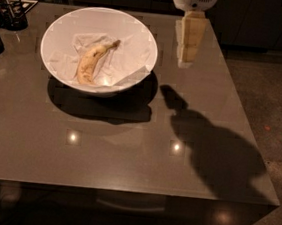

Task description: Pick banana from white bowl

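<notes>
Speckled yellow curved banana (92, 61) lying in a wide, glossy white round bowl (139, 34).
Brown-flecked, dark stem tip pointing toward the far right rim, blunt end near the front-left wall; resting on crumpled white paper (129, 58) left of the bowl's centre. Bowl upright on the far left part of a dark glossy table (126, 153). Cream-coloured gripper (185, 63) hanging above the table just right of the bowl, touching neither.

Curved yellow banana (92, 61): brown speckles, dark stem tip. Glossy round white bowl (64, 26), toward tabletop's far left corner: plain white throughout. Crumpled white paper sheet (124, 57) inside: white, greyer in folds. Smooth grey-brown tabletop (126, 158): two pale light spots, black shadows. Cream two-finger gripper (185, 59) above far edge, right of bowl: pale blocks under white housing.
</notes>
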Tool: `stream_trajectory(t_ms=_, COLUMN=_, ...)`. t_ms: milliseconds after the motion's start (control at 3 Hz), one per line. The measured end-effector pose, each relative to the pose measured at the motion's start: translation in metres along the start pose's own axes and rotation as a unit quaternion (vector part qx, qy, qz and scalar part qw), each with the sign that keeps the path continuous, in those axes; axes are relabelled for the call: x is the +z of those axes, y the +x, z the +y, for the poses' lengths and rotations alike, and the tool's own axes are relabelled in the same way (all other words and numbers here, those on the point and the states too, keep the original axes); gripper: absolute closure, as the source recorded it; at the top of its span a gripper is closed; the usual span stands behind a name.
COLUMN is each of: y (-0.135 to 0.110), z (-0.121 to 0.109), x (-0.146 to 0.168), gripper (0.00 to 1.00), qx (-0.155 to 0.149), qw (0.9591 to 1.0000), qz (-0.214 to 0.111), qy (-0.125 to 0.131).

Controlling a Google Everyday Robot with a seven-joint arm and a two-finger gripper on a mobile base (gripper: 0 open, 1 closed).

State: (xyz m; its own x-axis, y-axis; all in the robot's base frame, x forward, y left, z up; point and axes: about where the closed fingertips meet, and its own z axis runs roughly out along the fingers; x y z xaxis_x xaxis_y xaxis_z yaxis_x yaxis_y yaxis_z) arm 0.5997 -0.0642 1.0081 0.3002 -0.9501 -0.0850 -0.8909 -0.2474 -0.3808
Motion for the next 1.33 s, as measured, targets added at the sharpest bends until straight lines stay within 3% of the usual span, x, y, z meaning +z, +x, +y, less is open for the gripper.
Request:
stream_trajectory(t_ms=333, y=-0.004, z=-0.005, x=0.001, gripper=0.0, qx=-0.002, qw=1.0, qz=-0.003, qy=0.008)
stream_trajectory(t_ms=667, y=-0.003, z=-0.009, x=0.006, gripper=0.0, qx=-0.024, qw=0.9996, qz=-0.002, qy=0.015)
stream_trajectory(t_ms=1000, y=-0.006, z=-0.01, x=0.019, gripper=0.0, qx=-0.069, qw=0.9972, qz=-0.023, qy=0.015)
stream_trajectory(t_ms=1333, y=-0.012, z=-0.015, x=0.037, gripper=0.0, qx=-0.116, qw=0.9929, qz=-0.024, qy=0.0)
